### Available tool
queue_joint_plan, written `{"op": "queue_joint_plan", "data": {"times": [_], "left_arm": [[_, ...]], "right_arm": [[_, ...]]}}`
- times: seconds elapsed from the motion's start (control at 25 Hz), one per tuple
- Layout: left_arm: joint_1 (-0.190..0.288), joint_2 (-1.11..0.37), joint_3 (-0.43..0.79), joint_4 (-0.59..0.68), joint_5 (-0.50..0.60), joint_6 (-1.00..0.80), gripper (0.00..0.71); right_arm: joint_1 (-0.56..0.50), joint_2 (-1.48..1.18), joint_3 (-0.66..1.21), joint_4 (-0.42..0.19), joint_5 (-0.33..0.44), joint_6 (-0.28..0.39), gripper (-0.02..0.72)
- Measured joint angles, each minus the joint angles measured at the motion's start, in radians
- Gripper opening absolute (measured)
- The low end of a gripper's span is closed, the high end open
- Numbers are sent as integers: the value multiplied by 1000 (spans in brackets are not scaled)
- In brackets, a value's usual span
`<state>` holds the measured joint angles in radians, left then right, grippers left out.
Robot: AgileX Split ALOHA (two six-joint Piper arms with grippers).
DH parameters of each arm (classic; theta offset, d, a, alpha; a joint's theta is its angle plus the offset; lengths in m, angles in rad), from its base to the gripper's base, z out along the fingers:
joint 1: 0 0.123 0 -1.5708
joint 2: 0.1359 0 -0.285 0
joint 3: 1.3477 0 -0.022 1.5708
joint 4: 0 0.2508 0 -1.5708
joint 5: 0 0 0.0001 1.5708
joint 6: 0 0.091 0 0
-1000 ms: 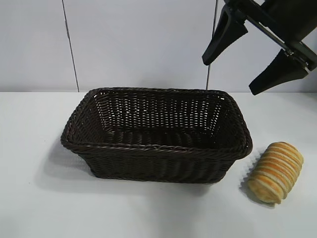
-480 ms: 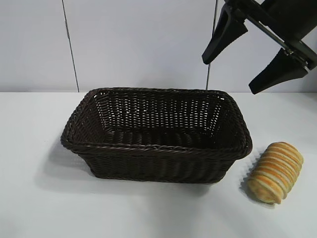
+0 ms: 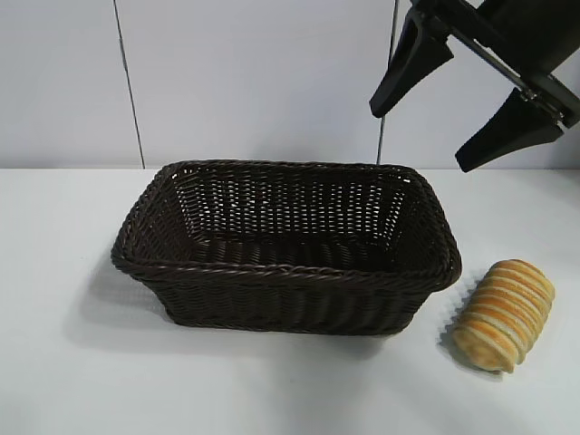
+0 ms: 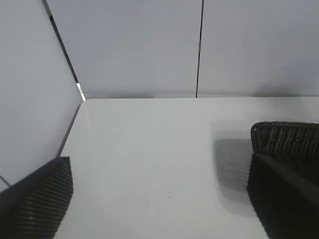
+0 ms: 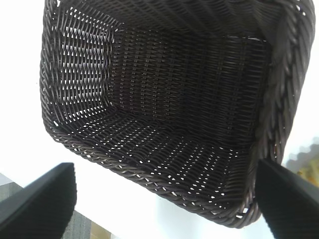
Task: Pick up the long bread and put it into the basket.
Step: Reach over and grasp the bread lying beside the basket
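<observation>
Hanging high above the dark woven wicker basket [image 3: 285, 245], wide-spread, empty: right gripper [image 3: 464, 100], presumably being staged for descent | oblong golden-orange striped long bread [image 3: 504, 314] is lying on the table just beside the basket | left gripper [image 4: 159, 199], parked, spread apart.

Basket: the dark woven wicker basket [image 3: 285, 245] sits mid-worktop [image 3: 63, 362].
Bread: the striped oblong golden loaf [image 3: 504, 314] lies just right of it, apart.
My right hand [image 3: 471, 104]: above both, spread wide.
</observation>
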<state>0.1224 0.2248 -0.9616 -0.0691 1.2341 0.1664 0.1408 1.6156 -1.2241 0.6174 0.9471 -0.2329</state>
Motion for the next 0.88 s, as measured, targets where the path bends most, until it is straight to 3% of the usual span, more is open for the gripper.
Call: {"op": "queue_joint_plan", "data": {"times": [0.4, 0.88], "left_arm": [[0, -58, 416, 0, 27, -19, 687], [0, -58, 449, 1, -49, -19, 687]], "right_arm": [[0, 0, 0, 0, -1, 0, 695], [0, 0, 0, -1, -12, 0, 695]]}}
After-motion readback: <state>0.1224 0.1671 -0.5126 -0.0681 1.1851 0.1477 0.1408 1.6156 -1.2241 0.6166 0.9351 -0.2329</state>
